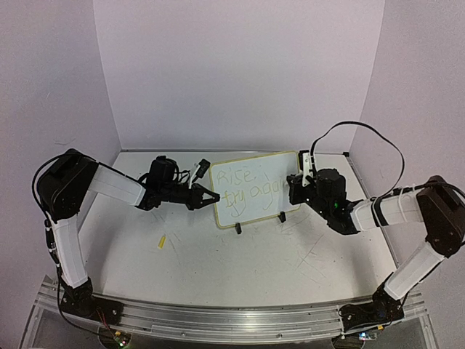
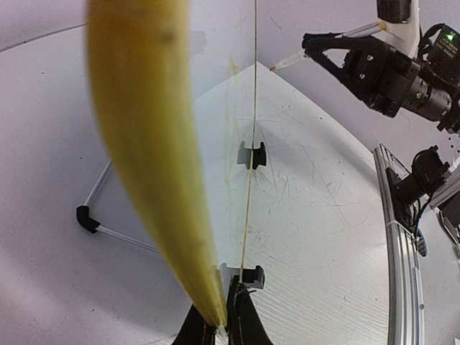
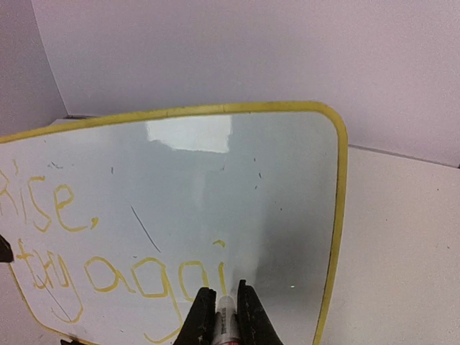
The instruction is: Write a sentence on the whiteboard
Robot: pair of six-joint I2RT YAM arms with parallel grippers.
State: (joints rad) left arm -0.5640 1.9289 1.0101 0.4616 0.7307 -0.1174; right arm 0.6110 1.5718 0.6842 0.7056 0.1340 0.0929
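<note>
The whiteboard [image 3: 215,187] face is glossy and smooth; the table [image 2: 323,215] matt, scratched; the front rail [image 1: 232,320] apparently brushed metal.

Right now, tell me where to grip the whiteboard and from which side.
Grip the whiteboard by its left rim, coming edge-on from the left, one finger each side of the thin panel. It stands upright on clip feet, so only edges offer a pinch, and the marker in the right end effector occupies the right side. The left end effector pinches there.
</note>
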